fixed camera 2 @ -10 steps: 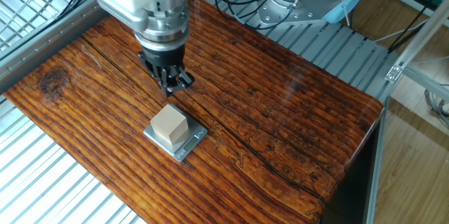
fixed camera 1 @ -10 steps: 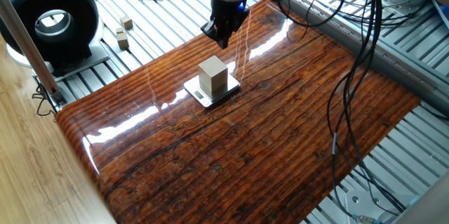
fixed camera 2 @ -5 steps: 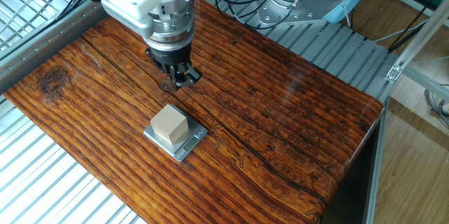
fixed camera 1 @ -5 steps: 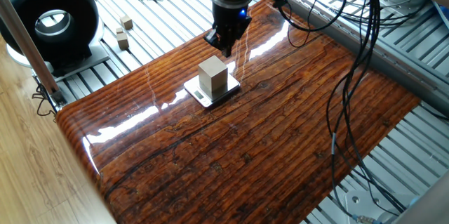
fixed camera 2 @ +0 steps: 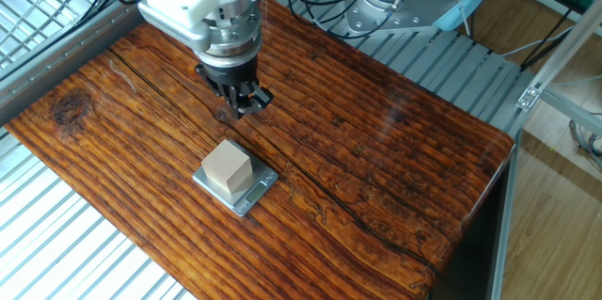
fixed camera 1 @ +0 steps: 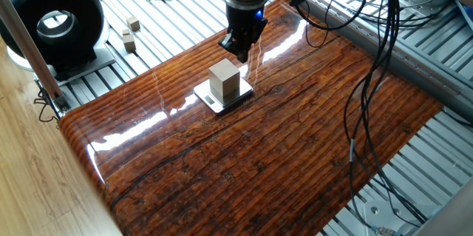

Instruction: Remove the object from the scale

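Wooden block (fixed camera 1: pixel 224 81) sits untouched on the scale (fixed camera 1: pixel 213 100) while the claw (fixed camera 1: pixel 236 45), fingers together and empty, has drifted slightly along the bench (fixed camera 1: pixel 295 154), grasp not begun.

The tabletop (fixed camera 1: pixel 281 140) is dark, strongly grained wood under a glossy varnish that throws bright reflections. The block (fixed camera 1: pixel 224 81) is pale, matt, unfinished-looking wood. The scale (fixed camera 2: pixel 257 192) beneath it looks like smooth silver-grey metal. Ribbed bare metal decking (fixed camera 1: pixel 170 14) surrounds the table.
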{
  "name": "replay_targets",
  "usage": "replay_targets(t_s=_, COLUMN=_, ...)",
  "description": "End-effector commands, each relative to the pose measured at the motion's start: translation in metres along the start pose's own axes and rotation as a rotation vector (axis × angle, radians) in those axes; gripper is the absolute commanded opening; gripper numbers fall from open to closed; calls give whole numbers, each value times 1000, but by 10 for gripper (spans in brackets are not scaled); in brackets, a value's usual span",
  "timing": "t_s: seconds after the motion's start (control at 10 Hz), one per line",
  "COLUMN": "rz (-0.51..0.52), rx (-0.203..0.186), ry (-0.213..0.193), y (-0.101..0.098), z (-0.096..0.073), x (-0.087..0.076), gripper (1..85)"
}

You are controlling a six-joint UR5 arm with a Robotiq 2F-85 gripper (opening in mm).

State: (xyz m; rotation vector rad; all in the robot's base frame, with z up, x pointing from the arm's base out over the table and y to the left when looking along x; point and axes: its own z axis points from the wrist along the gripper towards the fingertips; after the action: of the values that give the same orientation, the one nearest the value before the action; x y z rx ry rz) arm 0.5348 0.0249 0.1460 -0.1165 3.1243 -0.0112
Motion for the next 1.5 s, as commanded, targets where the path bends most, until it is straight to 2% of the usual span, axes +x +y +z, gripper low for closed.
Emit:
replay_targets(t_s=0.0, rz=-9, rx=-29, ry=17, y=4, z=3, x=-7, gripper=237)
replay_targets(t_s=0.1, rz=-35, rx=-18, ry=35, y=-4, z=9, x=-19, gripper=347)
replay_targets(t_s=0.2, rz=-53, rx=-15, ry=31, y=-5, z=13, x=-33, gripper=463)
replay_targets(t_s=0.3, rz=-48, rx=13, ry=-31, y=-9, z=18, x=-57, gripper=503)
replay_targets(t_s=0.5, rz=-24, rx=-25, ry=2, y=8, z=16, x=-49, gripper=690)
replay_targets(t_s=0.6, rz=-27, rx=-27, ry=-4, y=9, z=13, x=-48, gripper=743)
replay_targets(t_s=0.7, rz=-34, rx=29, ry=-44, y=-5, z=13, x=-59, gripper=850)
replay_targets(t_s=0.8, rz=-18, rx=29, ry=-29, y=-5, z=13, x=-54, gripper=850)
replay_targets(t_s=1.0, rz=22, rx=-16, ry=-29, y=3, z=9, x=-52, gripper=850)
replay_targets(t_s=1.2, rz=34, rx=-15, ry=-28, y=-6, z=7, x=-54, gripper=850)
replay_targets(t_s=1.3, rz=48, rx=-26, ry=-7, y=-10, z=5, x=-52, gripper=850)
replay_targets(t_s=1.4, rz=51, rx=-17, ry=1, y=-21, z=6, x=-56, gripper=847)
